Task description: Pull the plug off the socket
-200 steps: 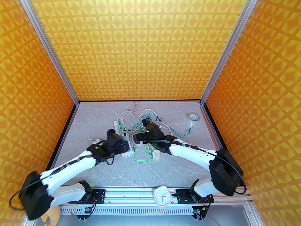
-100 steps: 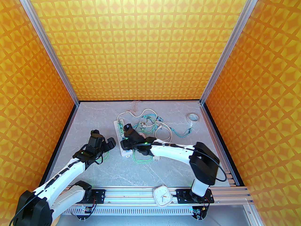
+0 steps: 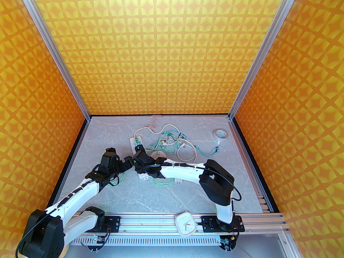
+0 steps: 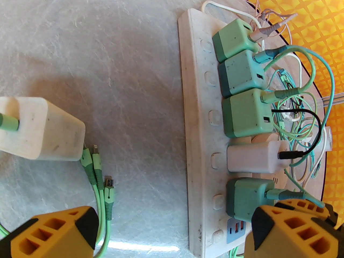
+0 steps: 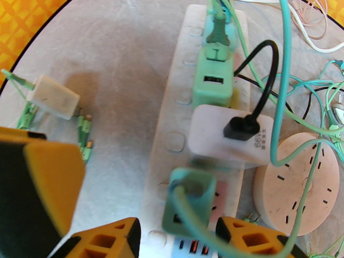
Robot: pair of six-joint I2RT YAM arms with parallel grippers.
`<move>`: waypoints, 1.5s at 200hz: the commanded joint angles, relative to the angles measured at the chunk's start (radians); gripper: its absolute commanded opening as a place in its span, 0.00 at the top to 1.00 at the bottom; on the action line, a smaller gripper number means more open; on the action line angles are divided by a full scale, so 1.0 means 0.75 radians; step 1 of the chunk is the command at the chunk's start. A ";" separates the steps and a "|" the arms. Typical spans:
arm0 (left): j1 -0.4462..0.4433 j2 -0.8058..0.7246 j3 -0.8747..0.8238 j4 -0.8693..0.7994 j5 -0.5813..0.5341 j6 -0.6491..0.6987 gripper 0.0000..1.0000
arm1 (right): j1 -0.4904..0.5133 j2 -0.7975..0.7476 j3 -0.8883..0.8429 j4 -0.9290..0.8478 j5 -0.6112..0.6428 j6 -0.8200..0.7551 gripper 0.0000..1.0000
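You see your left pincer [image 4: 172,234] with its yellow fingertips [image 4: 51,232] spread wide, low over the grey bench [image 4: 107,50]. A long white power strip [image 4: 194,133] lies on the right. Five plugs sit in it in a row: a light green plug [image 4: 233,40] at the far end, a blue plug [image 4: 240,75], a big green plug [image 4: 244,113], a white plug [image 4: 255,157] with a black cable [image 4: 317,128], and a teal plug [image 4: 247,197] just beside your right fingertip. A loose white charger [image 4: 40,129] lies at the left, well apart from the strip.
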 commanded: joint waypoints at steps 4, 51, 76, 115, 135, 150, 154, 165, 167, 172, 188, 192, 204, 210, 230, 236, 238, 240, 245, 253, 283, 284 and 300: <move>0.007 0.024 -0.015 0.057 0.057 0.014 0.01 | -0.010 0.054 0.065 -0.012 0.076 -0.031 0.49; 0.053 0.114 -0.009 0.063 0.056 -0.020 0.05 | -0.034 0.128 0.099 0.016 0.099 -0.068 0.53; 0.074 0.157 -0.010 0.117 0.101 -0.025 0.13 | -0.034 0.147 0.103 0.056 0.097 -0.105 0.54; 0.081 0.312 -0.005 0.296 0.278 -0.054 0.25 | -0.033 0.147 0.081 0.091 0.096 -0.149 0.67; 0.081 0.390 -0.007 0.375 0.334 -0.073 0.30 | -0.035 0.139 0.073 0.094 0.100 -0.159 0.67; 0.082 0.434 -0.019 0.433 0.360 -0.092 0.32 | -0.034 0.134 0.068 0.097 0.104 -0.173 0.69; 0.081 0.444 -0.023 0.446 0.367 -0.094 0.32 | -0.035 0.134 0.066 0.100 0.108 -0.177 0.69; 0.081 0.469 -0.030 0.473 0.375 -0.109 0.34 | -0.037 0.130 0.062 0.104 0.106 -0.185 0.71; 0.081 0.473 -0.030 0.475 0.379 -0.110 0.34 | -0.037 0.128 0.060 0.105 0.105 -0.186 0.71; 0.081 0.482 -0.030 0.481 0.382 -0.110 0.34 | -0.040 0.129 0.058 0.106 0.101 -0.187 0.71; 0.081 0.496 -0.034 0.508 0.397 -0.109 0.34 | -0.045 0.129 0.058 0.104 0.086 -0.181 0.71; 0.081 0.496 -0.042 0.519 0.401 -0.113 0.35 | -0.048 0.128 0.058 0.104 0.085 -0.179 0.71; 0.081 0.495 -0.055 0.556 0.412 -0.122 0.36 | -0.050 0.127 0.058 0.104 0.084 -0.171 0.71; 0.081 0.497 -0.055 0.563 0.416 -0.122 0.36 | -0.051 0.126 0.061 0.102 0.083 -0.165 0.71; 0.076 0.504 -0.055 0.565 0.419 -0.124 0.36 | -0.059 0.130 0.064 0.091 0.074 -0.143 0.71; 0.074 0.509 -0.058 0.573 0.424 -0.122 0.36 | -0.061 0.130 0.064 0.089 0.069 -0.138 0.71; 0.075 0.510 -0.058 0.575 0.425 -0.123 0.37 | -0.060 0.131 0.064 0.090 0.066 -0.137 0.71; 0.074 0.512 -0.059 0.577 0.426 -0.122 0.37 | -0.060 0.131 0.063 0.090 0.063 -0.136 0.71; 0.072 0.516 -0.058 0.579 0.429 -0.123 0.37 | -0.062 0.131 0.062 0.089 0.059 -0.136 0.71; 0.065 0.524 -0.059 0.586 0.433 -0.120 0.39 | -0.063 0.129 0.062 0.089 0.057 -0.135 0.71; 0.042 0.587 -0.038 0.600 0.437 -0.130 0.41 | -0.080 0.121 0.059 0.092 0.031 -0.142 0.71; 0.041 0.589 -0.038 0.600 0.437 -0.130 0.41 | -0.082 0.121 0.059 0.092 0.029 -0.142 0.71; 0.030 0.619 -0.030 0.611 0.437 -0.143 0.42 | -0.104 0.109 0.046 0.092 -0.001 -0.140 0.71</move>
